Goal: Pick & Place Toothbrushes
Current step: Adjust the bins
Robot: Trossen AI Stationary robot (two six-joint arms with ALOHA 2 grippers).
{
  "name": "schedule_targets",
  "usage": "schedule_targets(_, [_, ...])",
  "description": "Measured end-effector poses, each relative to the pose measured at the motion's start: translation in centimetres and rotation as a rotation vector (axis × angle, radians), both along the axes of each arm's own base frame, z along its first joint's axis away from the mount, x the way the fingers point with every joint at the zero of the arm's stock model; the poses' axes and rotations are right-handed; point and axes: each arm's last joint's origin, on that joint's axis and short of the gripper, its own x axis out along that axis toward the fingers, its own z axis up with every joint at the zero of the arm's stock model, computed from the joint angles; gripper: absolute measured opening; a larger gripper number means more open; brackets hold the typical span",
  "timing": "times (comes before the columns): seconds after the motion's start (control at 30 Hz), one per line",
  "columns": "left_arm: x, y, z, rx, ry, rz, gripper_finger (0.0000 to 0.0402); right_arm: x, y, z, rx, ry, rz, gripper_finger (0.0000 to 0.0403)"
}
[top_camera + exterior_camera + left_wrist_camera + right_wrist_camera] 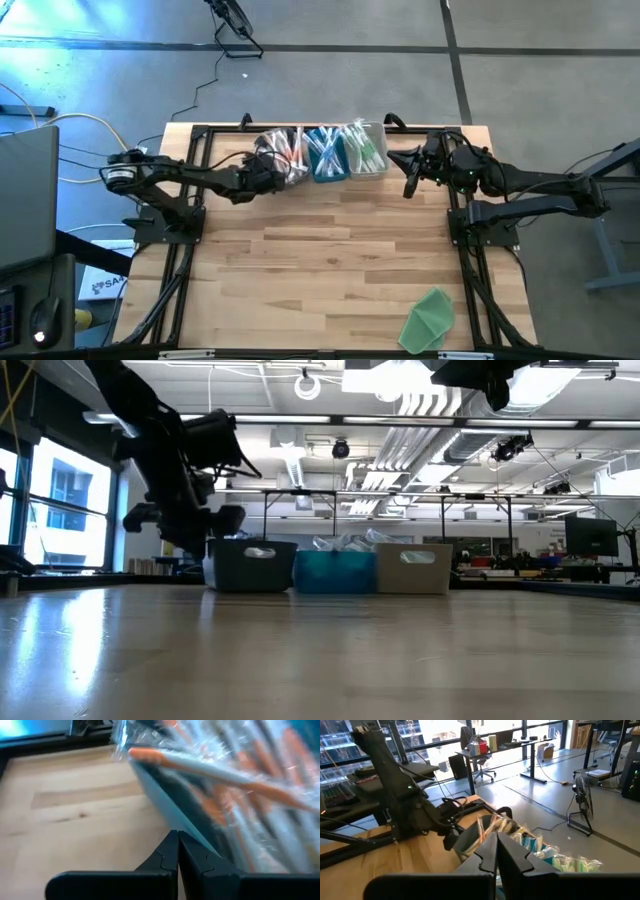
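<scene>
The toothbrushes (322, 150) are sorted in three bins at the table's far edge. Left gripper (268, 177), closed and empty beside the dark bin (283, 158), should be opened before reaching in; right gripper (408, 188) closed, empty

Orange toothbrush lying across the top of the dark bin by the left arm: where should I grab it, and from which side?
Take the orange toothbrush at mid-handle, coming down from above. It lies tilted on top of the wrapped pile, so its shaft is exposed. The left gripper sits beside the dark bin with jaws shut; open them first.
</scene>
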Motion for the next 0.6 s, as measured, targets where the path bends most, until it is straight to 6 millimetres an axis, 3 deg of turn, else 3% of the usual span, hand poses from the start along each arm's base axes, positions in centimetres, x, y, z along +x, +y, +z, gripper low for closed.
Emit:
schedule_targets(0.27, [-1.3, 2.4, -0.3, -0.043, 0.096, 0.044, 0.0000, 0.0, 0.0, -0.2, 0.010, 0.018, 0.000, 0.0003])
schedule_targets(0.43, [-2.3, 1.6, 3.0, -0.053, 0.051, 0.015, 0.0000, -0.1, 0.0, -0.4, 0.012, 0.039, -0.002, 0.0003])
schedule_targets(0.6, [-2.4, -0.2, 6.9, -0.107, -0.137, -0.200, 0.0000, -0.2, -0.3, -0.8, 0.019, 0.079, -0.017, 0.0003])
